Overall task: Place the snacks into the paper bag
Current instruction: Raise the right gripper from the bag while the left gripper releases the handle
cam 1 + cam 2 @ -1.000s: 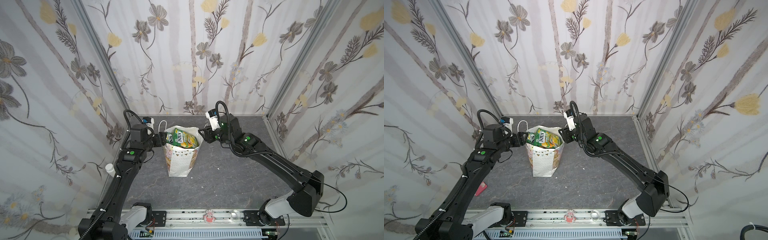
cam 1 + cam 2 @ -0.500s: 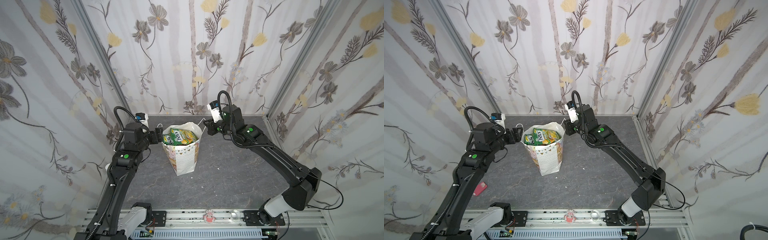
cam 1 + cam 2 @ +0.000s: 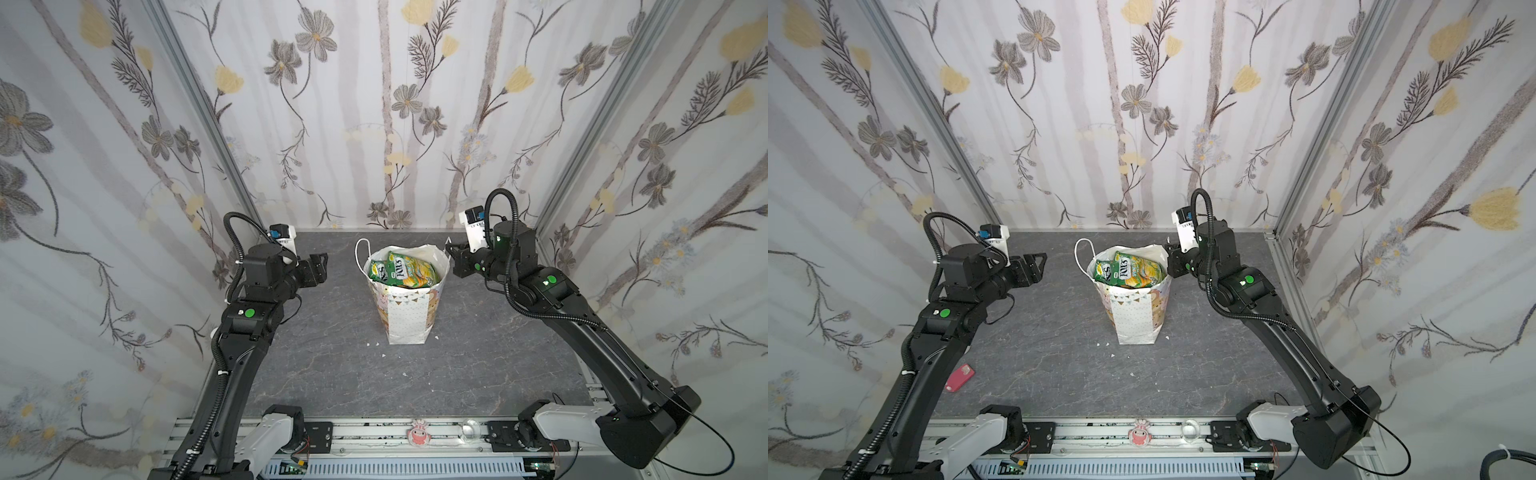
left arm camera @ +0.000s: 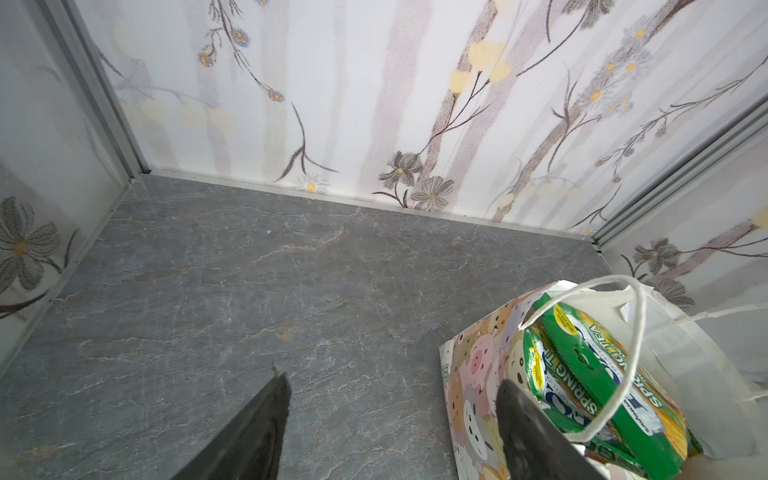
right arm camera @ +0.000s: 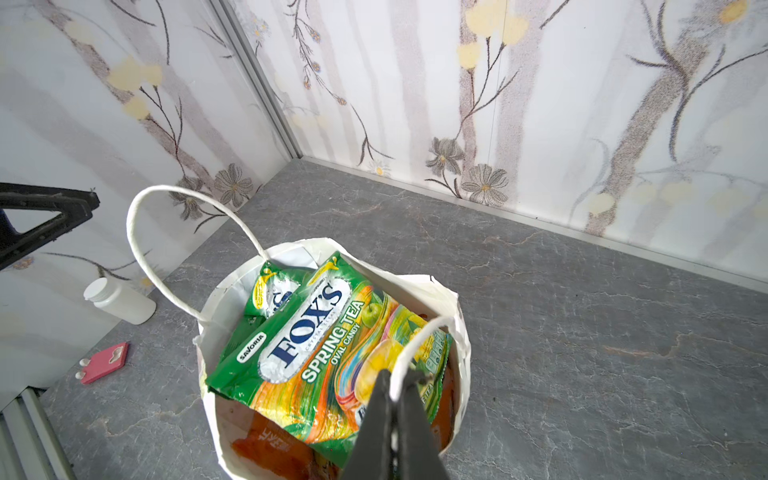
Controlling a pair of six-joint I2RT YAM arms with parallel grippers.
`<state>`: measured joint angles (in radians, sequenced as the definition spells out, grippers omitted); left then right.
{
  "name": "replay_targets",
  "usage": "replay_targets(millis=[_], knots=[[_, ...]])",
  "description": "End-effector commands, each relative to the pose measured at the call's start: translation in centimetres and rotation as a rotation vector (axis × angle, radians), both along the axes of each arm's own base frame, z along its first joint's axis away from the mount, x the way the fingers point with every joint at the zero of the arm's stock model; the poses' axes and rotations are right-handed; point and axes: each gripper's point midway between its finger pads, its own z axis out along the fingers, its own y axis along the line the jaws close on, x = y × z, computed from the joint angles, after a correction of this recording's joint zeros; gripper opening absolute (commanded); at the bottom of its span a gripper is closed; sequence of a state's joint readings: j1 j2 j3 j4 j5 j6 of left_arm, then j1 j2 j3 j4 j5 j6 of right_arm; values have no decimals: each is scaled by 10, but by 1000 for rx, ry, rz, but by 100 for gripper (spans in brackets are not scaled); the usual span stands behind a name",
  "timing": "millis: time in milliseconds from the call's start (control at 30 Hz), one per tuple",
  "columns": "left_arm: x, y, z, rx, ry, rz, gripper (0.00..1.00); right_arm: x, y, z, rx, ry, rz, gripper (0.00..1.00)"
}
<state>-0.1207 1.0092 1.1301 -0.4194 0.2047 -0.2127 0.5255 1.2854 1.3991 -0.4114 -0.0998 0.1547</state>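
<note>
Left end effector (image 3: 322, 266), spread, has backed off the paper bag full of snacks, and right end effector (image 5: 399, 376), pressed together, pinches its white right handle; packing looks done.

Both top views sit side by side, high at the near edge, looking down and forward over the whole grey table (image 3: 332, 374). My left wrist camera looks low past my left claw (image 4: 392, 380); my right wrist camera looks forward and slantwise down, close, past my right claw (image 5: 401, 374). All four views share the paper bag (image 3: 409, 316).
</note>
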Motion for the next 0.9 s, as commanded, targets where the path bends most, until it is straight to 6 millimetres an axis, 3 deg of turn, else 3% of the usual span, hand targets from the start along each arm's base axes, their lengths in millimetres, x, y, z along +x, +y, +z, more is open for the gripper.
replay_targets(millis=[0,200,267,433,567,600,667,767,867], knots=[[1,-5,8,-39,-36,-20,78,6,8,16,21,-49,36,0],[2,-6,-1,-33,-14,-27,79,11,17,32,41,-43,65,0],[1,-4,-3,-20,-13,-16,81,10,18,27,37,-29,70,0],[4,-7,-12,-24,7,-35,84,11,18,-10,-14,60,64,5],[6,-6,-21,-23,27,-24,84,9,15,-21,-24,81,54,14],[6,-7,-22,-25,25,-25,85,9,13,-22,-27,82,50,18],[7,-6,-23,-23,25,-25,86,9,10,-19,-31,75,33,38],[7,-3,-21,-17,24,-9,88,9,2,-13,-40,60,-6,41],[6,2,-19,-14,11,21,93,8,-10,-8,-49,44,-60,54]])
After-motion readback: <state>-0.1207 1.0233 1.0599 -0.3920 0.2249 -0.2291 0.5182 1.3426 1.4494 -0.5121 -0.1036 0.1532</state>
